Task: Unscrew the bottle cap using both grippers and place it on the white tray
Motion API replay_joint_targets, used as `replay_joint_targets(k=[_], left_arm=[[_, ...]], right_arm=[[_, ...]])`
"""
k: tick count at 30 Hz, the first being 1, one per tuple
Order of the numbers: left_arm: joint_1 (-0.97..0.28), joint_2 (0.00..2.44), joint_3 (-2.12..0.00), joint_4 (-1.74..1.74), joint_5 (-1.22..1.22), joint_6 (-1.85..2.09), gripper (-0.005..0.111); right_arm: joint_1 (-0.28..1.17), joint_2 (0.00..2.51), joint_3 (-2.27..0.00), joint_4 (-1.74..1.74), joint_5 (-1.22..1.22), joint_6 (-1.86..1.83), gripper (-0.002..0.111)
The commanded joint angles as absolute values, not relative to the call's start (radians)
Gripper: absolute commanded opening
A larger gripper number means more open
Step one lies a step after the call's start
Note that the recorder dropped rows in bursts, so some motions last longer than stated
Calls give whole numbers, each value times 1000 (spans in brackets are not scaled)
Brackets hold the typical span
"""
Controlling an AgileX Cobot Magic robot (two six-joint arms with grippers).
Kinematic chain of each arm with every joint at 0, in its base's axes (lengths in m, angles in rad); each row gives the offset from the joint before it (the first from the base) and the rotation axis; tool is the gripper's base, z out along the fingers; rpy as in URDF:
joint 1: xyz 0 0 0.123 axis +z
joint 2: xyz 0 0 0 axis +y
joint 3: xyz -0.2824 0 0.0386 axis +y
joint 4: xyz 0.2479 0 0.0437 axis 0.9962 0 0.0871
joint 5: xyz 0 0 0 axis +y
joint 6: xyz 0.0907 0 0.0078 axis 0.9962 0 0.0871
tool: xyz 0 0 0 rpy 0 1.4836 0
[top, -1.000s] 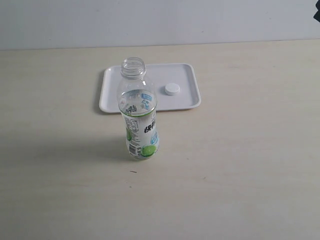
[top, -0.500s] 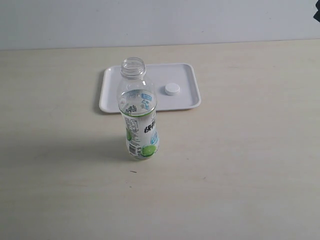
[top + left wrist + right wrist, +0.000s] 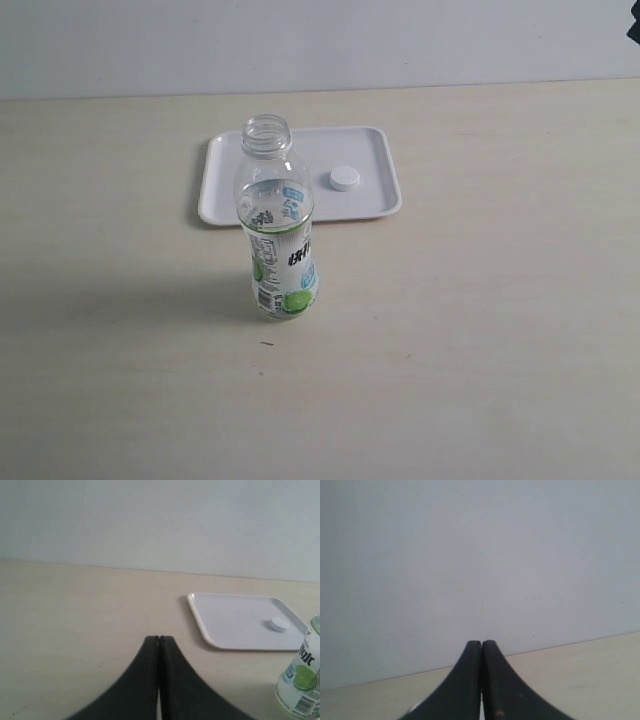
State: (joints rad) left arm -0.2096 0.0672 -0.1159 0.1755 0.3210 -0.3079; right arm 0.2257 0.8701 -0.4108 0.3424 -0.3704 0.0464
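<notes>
The clear bottle [image 3: 277,235] stands upright on the table with its neck bare, just in front of the white tray [image 3: 230,195]. On the tray, right of the bottle's neck, lies the small white bottle cap [image 3: 344,179]. In the left wrist view the tray [image 3: 225,625], the cap [image 3: 279,625] and the bottle's labelled base [image 3: 300,682] show beyond my left gripper [image 3: 159,639], which is shut and holds nothing. My right gripper [image 3: 481,643] is shut and empty too, facing the wall. A dark bit of an arm [image 3: 634,28] shows at the exterior view's top right corner.
The pale table [image 3: 480,330] runs back to a grey wall [image 3: 320,40]. A small dark speck [image 3: 266,343] lies on the table in front of the bottle.
</notes>
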Motion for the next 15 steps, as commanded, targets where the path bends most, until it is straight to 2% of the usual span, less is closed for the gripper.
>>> replay_joint_targets(k=[1, 15], left_arm=[[-207, 56, -115, 172, 324, -306, 0], [-207, 7, -115, 162, 319, -205, 0]], right_arm=[[221, 862, -406, 336, -383, 50, 0], [221, 862, -406, 340, -383, 50, 0]])
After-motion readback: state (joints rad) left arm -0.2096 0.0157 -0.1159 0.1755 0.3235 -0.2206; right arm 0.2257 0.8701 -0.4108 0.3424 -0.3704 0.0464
